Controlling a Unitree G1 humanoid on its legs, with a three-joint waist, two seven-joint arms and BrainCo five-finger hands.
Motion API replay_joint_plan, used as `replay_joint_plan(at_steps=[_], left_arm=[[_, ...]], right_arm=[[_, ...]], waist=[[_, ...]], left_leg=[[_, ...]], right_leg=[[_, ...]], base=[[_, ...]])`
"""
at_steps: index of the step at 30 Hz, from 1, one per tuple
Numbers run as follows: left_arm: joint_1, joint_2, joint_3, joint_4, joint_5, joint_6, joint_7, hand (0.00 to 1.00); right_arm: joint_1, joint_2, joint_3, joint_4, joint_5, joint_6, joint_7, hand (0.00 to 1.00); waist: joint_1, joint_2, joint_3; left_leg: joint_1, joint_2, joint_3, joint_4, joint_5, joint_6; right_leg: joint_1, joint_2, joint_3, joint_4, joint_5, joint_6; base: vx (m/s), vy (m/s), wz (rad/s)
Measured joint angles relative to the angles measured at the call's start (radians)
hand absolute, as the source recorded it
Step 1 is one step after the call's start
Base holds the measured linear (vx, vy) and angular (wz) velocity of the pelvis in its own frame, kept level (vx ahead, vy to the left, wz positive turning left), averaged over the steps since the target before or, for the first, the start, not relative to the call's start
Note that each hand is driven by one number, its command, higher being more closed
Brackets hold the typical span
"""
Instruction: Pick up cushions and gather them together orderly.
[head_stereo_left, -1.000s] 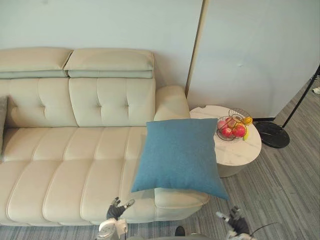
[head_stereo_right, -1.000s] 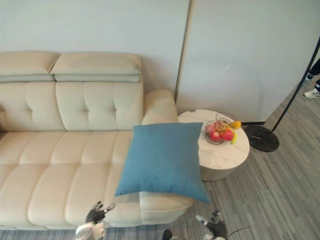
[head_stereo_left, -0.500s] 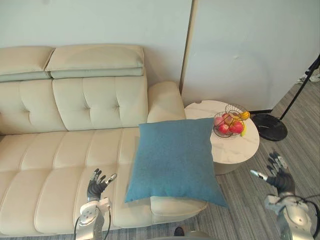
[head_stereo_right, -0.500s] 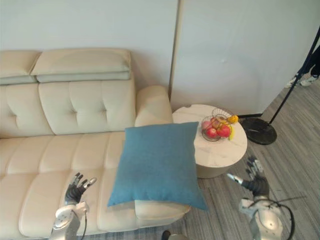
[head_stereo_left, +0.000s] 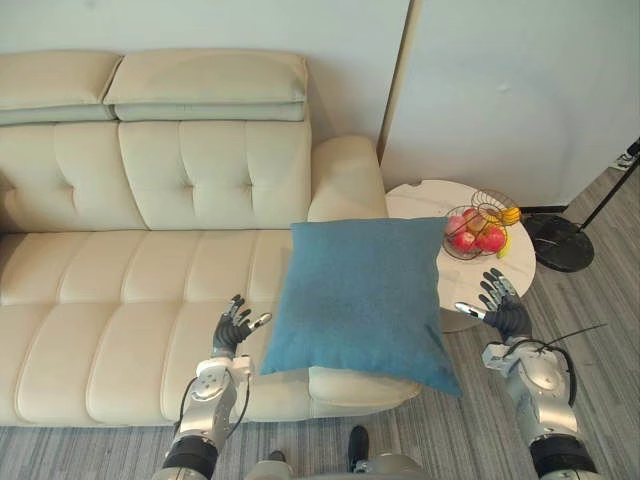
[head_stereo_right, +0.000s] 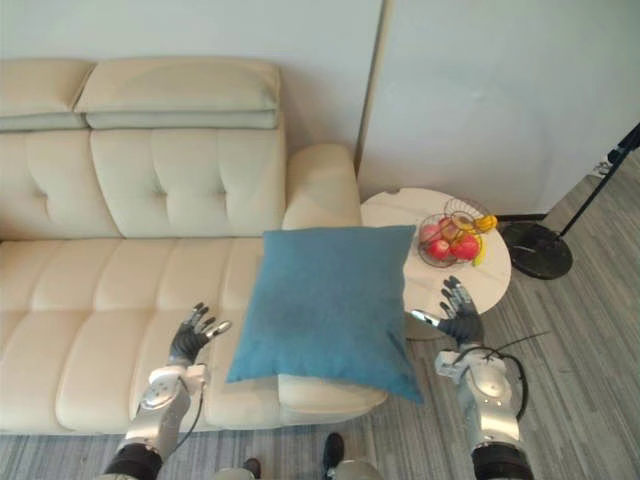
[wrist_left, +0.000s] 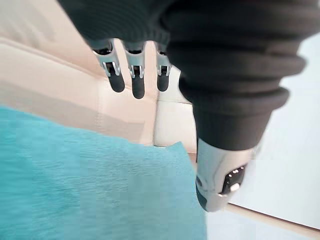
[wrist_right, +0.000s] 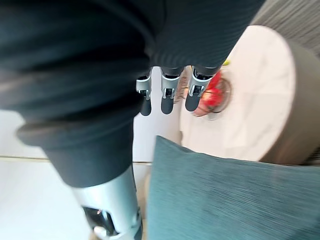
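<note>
Both hands have come up and in since half a second ago: the right hand, then out over the floor, now stands just beside the cushion's right edge, and the left hand is open beside its left edge

Left eye view: the blue cushion (head_stereo_left: 365, 300) lies tilted across the front of the cream sofa (head_stereo_left: 120, 300), over its right armrest (head_stereo_left: 345, 180), with one lower corner hanging past the sofa front. The left hand (head_stereo_left: 232, 330) hovers over the seat by the cushion's lower left corner, fingers spread and straight, holding nothing. The right hand (head_stereo_left: 505, 312) is raised on the other side, equally splayed and empty, in front of the round side table (head_stereo_left: 415, 200) with its fruit basket (head_stereo_left: 480, 228).

Right eye view: the same flanking stance, palms turned inward toward the cushion (head_stereo_right: 330, 300), neither touching it.

Left wrist view: straight fingers (wrist_left: 125, 75) and thumb (wrist_left: 217, 180) stand apart above the blue cloth (wrist_left: 75, 190), with sofa leather beyond.

Right wrist view: extended fingers (wrist_right: 167, 97) point past the cushion's corner (wrist_right: 225, 200) toward the table (wrist_right: 260, 100).

The cushion looks light, soft and squashy, with coarse cloth that should not slip. It would likely sag from one corner, so pressing both side edges at mid-height between the palms seems the surest hold
</note>
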Motion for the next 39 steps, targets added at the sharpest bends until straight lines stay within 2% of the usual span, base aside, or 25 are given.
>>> replay_joint_plan(at_steps=[6,7,10,16,20,24,25,26,32,39], left_arm=[[-0.133,-0.002,-0.031,0.041,-0.011,0.0,0.036,0.0],[-0.16,-0.002,-0.038,0.043,-0.012,0.0,0.041,0.0],[-0.249,-0.003,-0.058,0.048,-0.028,-0.001,0.053,0.0],[-0.43,-0.012,-0.088,0.085,-0.039,-0.009,0.092,0.0],[-0.52,-0.03,-0.097,0.109,-0.073,-0.017,0.118,0.0],[-0.587,-0.063,-0.103,0.127,-0.109,-0.027,0.151,0.0],[-0.593,-0.066,-0.105,0.133,-0.109,-0.027,0.155,1.0],[-0.602,-0.075,-0.106,0.136,-0.109,-0.027,0.169,1.0],[-0.62,-0.08,-0.106,0.136,-0.067,-0.028,0.197,1.0],[-0.643,-0.068,-0.106,0.112,-0.071,-0.038,0.227,1.0]], right_arm=[[-0.118,0.054,0.003,0.036,0.041,0.001,-0.055,0.0],[-0.141,0.055,0.005,0.038,0.057,0.001,-0.062,0.0],[-0.211,0.062,0.007,0.039,0.089,0.001,-0.068,0.0],[-0.319,0.096,0.063,0.048,0.164,-0.001,-0.096,0.0],[-0.415,0.134,0.076,0.116,0.193,-0.019,-0.13,0.0],[-0.468,0.159,0.1,0.148,0.203,-0.038,-0.158,0.0],[-0.471,0.168,0.106,0.147,0.205,-0.044,-0.168,0.0],[-0.474,0.174,0.112,0.147,0.212,-0.049,-0.177,1.0],[-0.51,0.169,0.134,0.145,0.242,-0.058,-0.197,1.0],[-0.542,0.169,0.154,0.097,0.286,-0.065,-0.206,1.0]], waist=[[0.015,-0.012,0.097],[0.025,-0.015,0.1],[0.03,-0.019,0.124],[0.057,-0.029,0.16],[0.06,-0.033,0.195],[0.062,-0.033,0.197],[0.062,-0.033,0.197],[0.062,-0.033,0.197],[0.066,-0.033,0.197],[0.066,-0.033,0.197]], left_leg=[[-0.124,-0.012,0.02,0.056,0.018,0.0],[-0.158,-0.011,0.032,0.074,0.018,-0.001],[-0.23,-0.012,0.04,0.111,0.018,-0.003],[-0.319,0.0,0.059,0.161,0.012,-0.01],[-0.346,0.002,0.06,0.176,0.011,-0.012],[-0.39,0.011,0.081,0.192,0.011,-0.014],[-0.389,0.012,0.084,0.193,0.01,-0.014],[-0.389,0.012,0.086,0.193,0.01,-0.014],[-0.396,0.018,0.114,0.191,0.011,-0.014],[-0.387,0.023,0.142,0.191,0.01,-0.013]], right_leg=[[-0.138,-0.016,0.024,0.072,0.015,0.01],[-0.18,-0.018,0.036,0.095,0.015,0.01],[-0.257,-0.022,0.044,0.136,0.019,0.005],[-0.346,-0.021,0.05,0.173,0.023,0.001],[-0.365,-0.023,0.045,0.178,0.031,-0.01],[-0.398,-0.024,0.039,0.175,0.044,-0.01],[-0.398,-0.023,0.041,0.174,0.044,-0.01],[-0.398,-0.023,0.042,0.173,0.045,-0.01],[-0.395,-0.013,0.07,0.103,0.095,-0.008],[-0.369,-0.003,0.1,0.038,0.14,-0.006]], base=[[-0.16,-0.003,-0.09],[-0.13,-0.015,-0.2],[-0.09,-0.01,-0.11],[-0.05,-0.009,-0.08],[-0.02,0.008,0.02],[-0.01,0.017,0.01],[0.03,0.026,-0.07],[0.04,0.029,-0.04],[0.01,0.027,-0.14],[0.0,0.031,-0.13]])
